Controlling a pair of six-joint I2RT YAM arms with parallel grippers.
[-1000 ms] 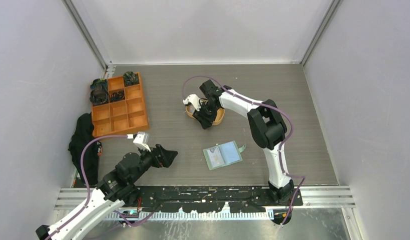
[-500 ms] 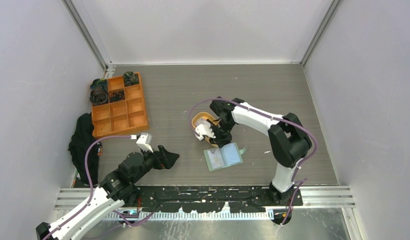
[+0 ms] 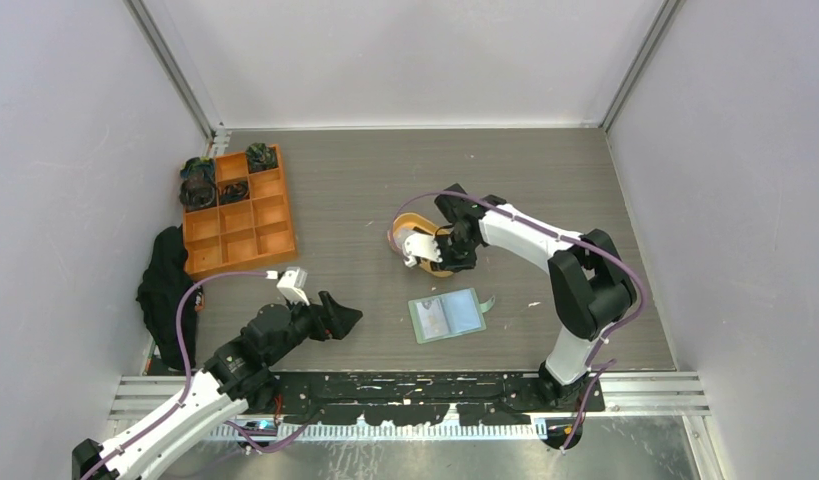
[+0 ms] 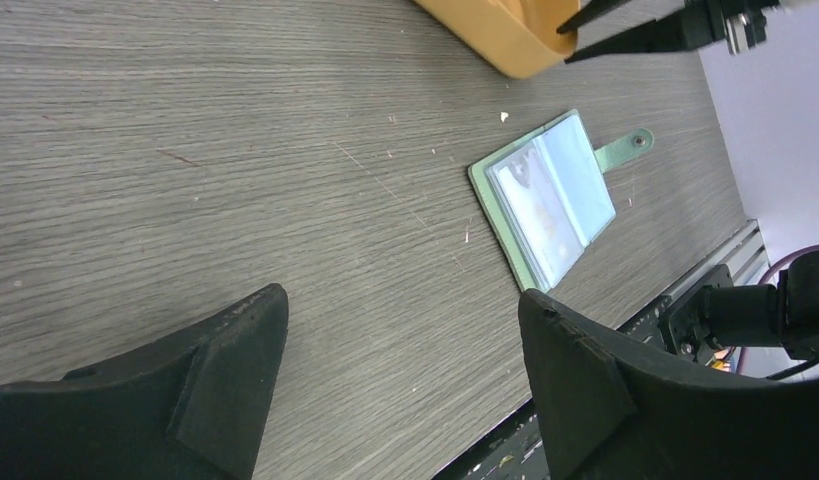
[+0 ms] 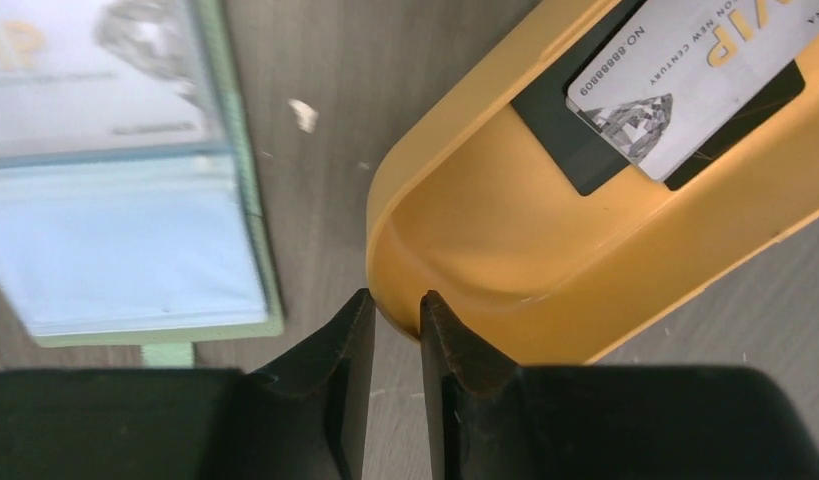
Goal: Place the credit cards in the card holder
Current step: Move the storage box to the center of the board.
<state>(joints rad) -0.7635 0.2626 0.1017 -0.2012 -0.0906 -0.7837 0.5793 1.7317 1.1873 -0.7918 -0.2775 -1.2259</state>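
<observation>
Far over on the left sits the orange grid organiser (image 3: 237, 215) with a few dark bundles in its far compartments, and a black cloth (image 3: 165, 290) lies at the table's left edge, near side. The left gripper (image 3: 343, 312) hangs low over bare table with its jaws spread wide and nothing between them, well apart from everything else. Right of it the card holder (image 3: 446, 315) lies open and flat, clear sleeves up, snap tab pointing right. Just beyond it is the orange tray (image 5: 465, 230), and the credit cards (image 5: 685, 90) lie inside it, a pale one on top of a black one. The right gripper (image 5: 395, 305) has its jaws pressed onto the tray's rim at the end nearest the holder, pinching the wall and not a card. My worry is that thin, rounded lip: it could slip free, or a pull could tilt the tray and spill the cards, or shove it onto the loose holder, which nothing pins.
</observation>
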